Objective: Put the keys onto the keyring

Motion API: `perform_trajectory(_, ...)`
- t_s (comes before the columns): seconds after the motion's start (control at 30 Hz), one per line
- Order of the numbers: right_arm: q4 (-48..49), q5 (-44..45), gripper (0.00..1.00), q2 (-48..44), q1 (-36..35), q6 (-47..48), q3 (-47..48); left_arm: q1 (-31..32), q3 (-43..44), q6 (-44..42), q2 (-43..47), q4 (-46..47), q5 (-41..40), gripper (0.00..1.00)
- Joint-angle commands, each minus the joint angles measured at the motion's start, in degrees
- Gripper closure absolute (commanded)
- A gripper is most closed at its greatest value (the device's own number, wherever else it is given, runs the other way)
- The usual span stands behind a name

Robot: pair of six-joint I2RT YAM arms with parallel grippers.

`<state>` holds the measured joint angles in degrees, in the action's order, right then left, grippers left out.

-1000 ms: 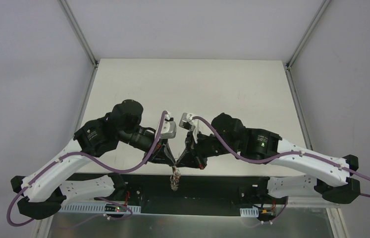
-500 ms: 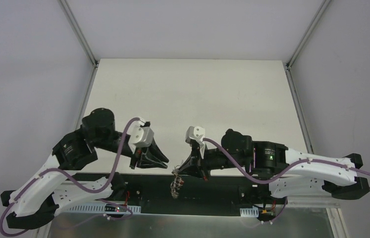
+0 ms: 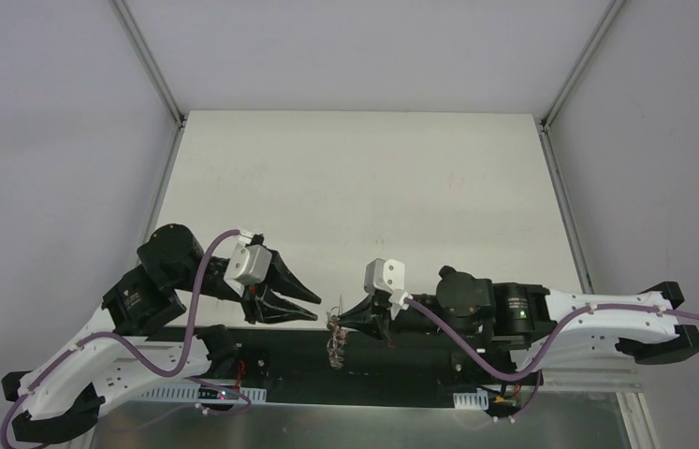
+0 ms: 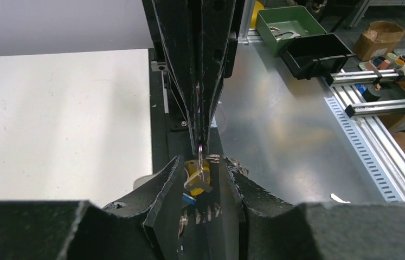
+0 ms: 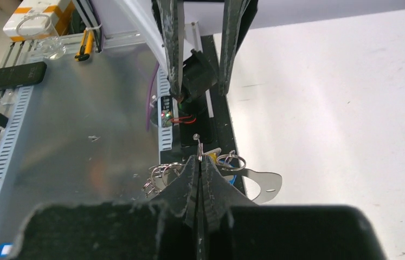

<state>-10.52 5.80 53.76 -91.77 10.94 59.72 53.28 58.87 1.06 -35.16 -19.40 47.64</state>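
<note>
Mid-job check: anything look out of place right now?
The keyring hangs from the shut right gripper past the table edge, above the black base rail, not the white top. The left gripper is open, apart from it. A slip would likely drop it off-table.

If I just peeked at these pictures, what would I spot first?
Two black robot grippers point at each other at the near edge of the white table. The right gripper is pinched shut on the keyring, and its little keys and a yellow tag dangle below. The left gripper waits open, close beside it.
</note>
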Motion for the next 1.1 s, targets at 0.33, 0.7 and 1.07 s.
perform_trajectory(0.33,16.9,5.7,1.0,-4.7,-2.0,5.5,-0.9,0.2,-7.0,6.8,2.4,16.5,-1.0,0.64)
perform_trajectory(0.7,16.5,5.6,1.0,-4.4,-2.2,5.2,-0.5,0.2,-7.3,5.8,2.7,16.5,-2.1,0.68)
perform_trajectory(1.07,16.1,5.8,1.0,-3.7,-2.2,5.1,0.3,0.2,-7.2,5.5,2.5,16.6,-1.5,0.79)
